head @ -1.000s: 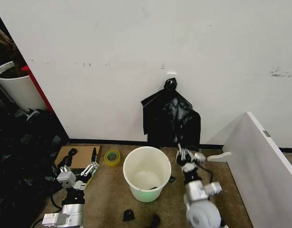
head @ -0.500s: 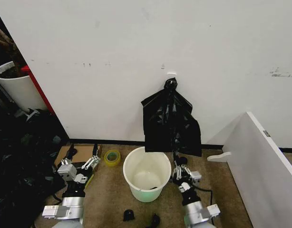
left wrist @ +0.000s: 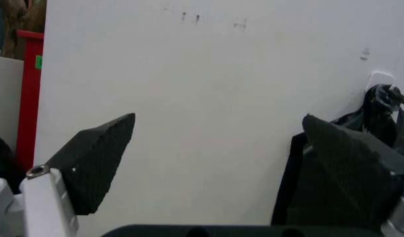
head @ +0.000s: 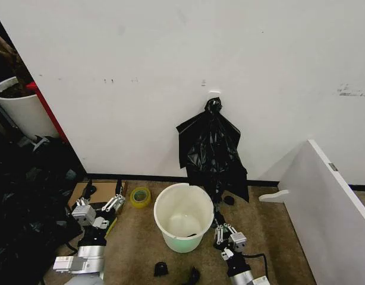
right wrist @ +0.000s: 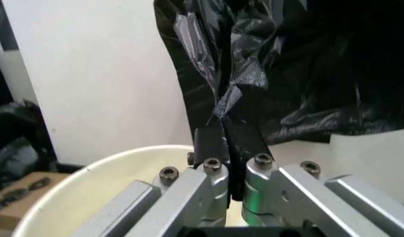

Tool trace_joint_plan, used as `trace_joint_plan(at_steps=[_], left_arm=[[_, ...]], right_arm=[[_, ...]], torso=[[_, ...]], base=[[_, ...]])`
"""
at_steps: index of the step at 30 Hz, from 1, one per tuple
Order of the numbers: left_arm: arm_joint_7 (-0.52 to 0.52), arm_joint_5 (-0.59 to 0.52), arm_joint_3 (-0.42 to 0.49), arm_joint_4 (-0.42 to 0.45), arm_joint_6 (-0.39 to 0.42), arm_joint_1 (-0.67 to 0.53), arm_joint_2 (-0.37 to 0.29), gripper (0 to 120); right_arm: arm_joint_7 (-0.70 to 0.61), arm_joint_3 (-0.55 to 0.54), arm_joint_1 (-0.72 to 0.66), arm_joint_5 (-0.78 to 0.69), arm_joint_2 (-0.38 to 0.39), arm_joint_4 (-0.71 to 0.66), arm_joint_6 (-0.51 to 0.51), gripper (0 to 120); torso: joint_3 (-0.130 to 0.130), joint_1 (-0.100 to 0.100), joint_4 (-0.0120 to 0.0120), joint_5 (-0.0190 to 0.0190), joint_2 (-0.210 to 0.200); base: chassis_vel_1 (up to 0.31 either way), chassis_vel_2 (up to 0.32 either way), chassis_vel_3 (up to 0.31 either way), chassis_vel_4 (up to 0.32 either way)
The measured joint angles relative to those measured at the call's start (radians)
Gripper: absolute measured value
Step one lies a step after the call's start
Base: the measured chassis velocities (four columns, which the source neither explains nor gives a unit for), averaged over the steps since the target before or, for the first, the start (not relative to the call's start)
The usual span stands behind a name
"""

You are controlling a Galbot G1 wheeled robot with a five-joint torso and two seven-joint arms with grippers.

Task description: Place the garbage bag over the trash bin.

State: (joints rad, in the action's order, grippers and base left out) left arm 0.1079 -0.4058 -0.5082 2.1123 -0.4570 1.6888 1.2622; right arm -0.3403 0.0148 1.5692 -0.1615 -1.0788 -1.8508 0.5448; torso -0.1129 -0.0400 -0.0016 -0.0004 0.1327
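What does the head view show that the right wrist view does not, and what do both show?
Head view alone: the left hand, open and low to the left of the trash bin, a roll of yellow tape on the floor, and the top of the garbage bag at the wall hook.

Right wrist view alone: up close, the right hand has its fingers pinched shut on a fold of the bag's black film.

Both: the garbage bag, the trash bin's rim and the right hand beside it.
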Motion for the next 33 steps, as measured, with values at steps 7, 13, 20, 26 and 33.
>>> trace_joint_plan(at_steps=[7, 13, 20, 26, 33], left_arm=[[0.000, 0.000, 0.000, -0.002, 0.004, -0.001, -0.001, 100], [0.000, 0.000, 0.000, -0.004, 0.005, -0.002, -0.001, 100], [0.000, 0.000, 0.000, -0.010, 0.005, -0.001, -0.003, 100], [0.000, -0.003, 0.000, -0.014, 0.004, -0.001, -0.005, 100], [0.000, -0.007, 0.001, -0.022, 0.004, -0.009, -0.010, 100]], right_arm=[[0.184, 0.073, 0.035, 0.071, 0.036, 0.003, -0.005, 0], [0.192, 0.077, 0.023, 0.088, 0.028, 0.020, -0.006, 0], [0.188, 0.102, -0.024, 0.094, 0.006, 0.032, 0.009, 3], [0.224, 0.132, -0.058, 0.112, -0.006, 0.053, 0.054, 22], [0.356, 0.273, -0.097, 0.354, -0.019, 0.121, 0.189, 51]], torso=[[0.000, 0.000, 0.0000, -0.0001, 0.000], [0.000, 0.000, -0.0001, 0.0001, 0.000], [0.000, 0.000, 0.0000, 0.0000, 0.000], [0.000, 0.000, 0.0000, -0.0001, 0.000], [0.000, 0.000, 0.0000, 0.0001, 0.000]], base=[[0.000, 0.000, 0.000, 0.000], [0.000, 0.000, 0.000, 0.000], [0.000, 0.000, 0.000, 0.000], [0.000, 0.000, 0.000, 0.000], [0.000, 0.000, 0.000, 0.000]])
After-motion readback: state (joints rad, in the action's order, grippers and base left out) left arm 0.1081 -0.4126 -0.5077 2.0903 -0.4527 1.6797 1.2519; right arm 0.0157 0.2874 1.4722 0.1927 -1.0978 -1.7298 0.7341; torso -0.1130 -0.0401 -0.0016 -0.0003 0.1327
